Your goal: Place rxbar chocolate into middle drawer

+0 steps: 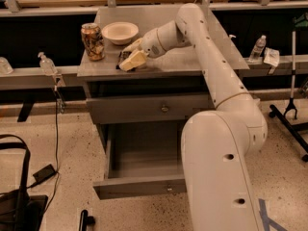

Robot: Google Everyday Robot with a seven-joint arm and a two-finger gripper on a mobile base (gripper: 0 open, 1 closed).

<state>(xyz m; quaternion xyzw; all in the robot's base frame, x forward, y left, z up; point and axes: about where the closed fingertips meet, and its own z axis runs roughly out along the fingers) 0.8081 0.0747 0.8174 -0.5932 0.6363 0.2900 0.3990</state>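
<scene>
The rxbar chocolate [122,57] lies flat on the grey cabinet top [192,57], a dark sliver mostly hidden by my gripper. My gripper [131,55] is down over the bar, closing, with one tan finger on each side of it. Below, the middle drawer [134,187] is pulled out, and its grey inside holds nothing I can see. The upper drawer front [144,110] above it is shut.
A patterned drink can [93,41] stands just left of the gripper. A pale bowl [120,32] sits behind it. My white arm and base [216,177] fill the space right of the open drawer. A black bag [19,196] and cables lie on the floor at left.
</scene>
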